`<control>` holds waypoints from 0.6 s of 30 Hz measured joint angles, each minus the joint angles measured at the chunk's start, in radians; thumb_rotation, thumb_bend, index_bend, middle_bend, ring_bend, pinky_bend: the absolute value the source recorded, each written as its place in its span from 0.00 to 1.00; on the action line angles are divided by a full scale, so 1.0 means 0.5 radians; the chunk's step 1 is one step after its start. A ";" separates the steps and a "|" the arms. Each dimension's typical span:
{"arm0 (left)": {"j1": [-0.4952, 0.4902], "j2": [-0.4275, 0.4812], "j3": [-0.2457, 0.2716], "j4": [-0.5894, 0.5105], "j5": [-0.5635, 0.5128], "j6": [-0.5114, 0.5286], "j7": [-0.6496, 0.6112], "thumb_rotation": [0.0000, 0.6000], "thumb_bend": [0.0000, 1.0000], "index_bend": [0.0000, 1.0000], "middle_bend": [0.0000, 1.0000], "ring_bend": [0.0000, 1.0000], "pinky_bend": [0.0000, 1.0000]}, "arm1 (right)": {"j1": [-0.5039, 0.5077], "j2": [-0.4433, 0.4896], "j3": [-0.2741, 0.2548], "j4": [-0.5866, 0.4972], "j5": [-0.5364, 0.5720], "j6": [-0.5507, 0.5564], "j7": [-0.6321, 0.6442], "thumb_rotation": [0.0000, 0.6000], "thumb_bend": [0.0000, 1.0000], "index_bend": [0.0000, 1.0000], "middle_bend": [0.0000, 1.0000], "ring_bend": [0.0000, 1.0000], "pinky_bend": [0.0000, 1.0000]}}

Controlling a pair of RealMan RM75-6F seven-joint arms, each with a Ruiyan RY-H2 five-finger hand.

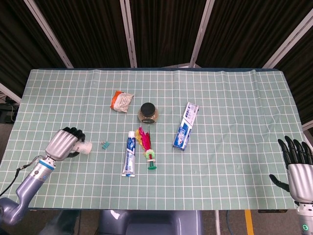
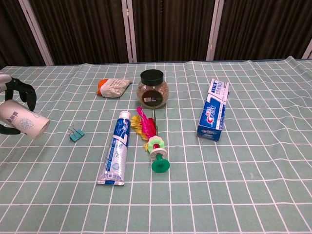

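Observation:
My left hand point(image 1: 63, 142) point(image 2: 14, 92) grips a small white cup point(image 1: 83, 147) point(image 2: 23, 121) at the table's left side; the cup is tipped on its side with its end pointing right. A teal binder clip point(image 1: 104, 144) point(image 2: 75, 133) lies just right of the cup. My right hand point(image 1: 298, 164) hangs off the table's front right corner, fingers spread and holding nothing; the chest view does not show it.
A toothpaste tube point(image 1: 129, 153) point(image 2: 116, 147), a feathered shuttlecock toy point(image 1: 146, 147) point(image 2: 152, 138), a dark-lidded jar point(image 1: 148, 112) point(image 2: 152, 88), a toothpaste box point(image 1: 186, 125) point(image 2: 214, 116) and a crumpled orange-white packet point(image 1: 121, 101) point(image 2: 113, 87) lie mid-table on the green checked cloth point(image 1: 234, 98).

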State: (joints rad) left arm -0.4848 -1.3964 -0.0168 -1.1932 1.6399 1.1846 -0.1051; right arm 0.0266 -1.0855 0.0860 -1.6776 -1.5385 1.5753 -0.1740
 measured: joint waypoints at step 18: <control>-0.102 0.107 0.247 -0.015 0.031 -0.392 -1.032 1.00 0.00 0.05 0.07 0.06 0.15 | 0.009 -0.010 -0.005 -0.001 0.018 -0.024 -0.030 1.00 0.00 0.00 0.00 0.00 0.00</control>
State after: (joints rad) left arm -0.5359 -1.3429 0.1067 -1.2006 1.6553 0.9886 -0.6213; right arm 0.0310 -1.0906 0.0833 -1.6779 -1.5295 1.5631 -0.1889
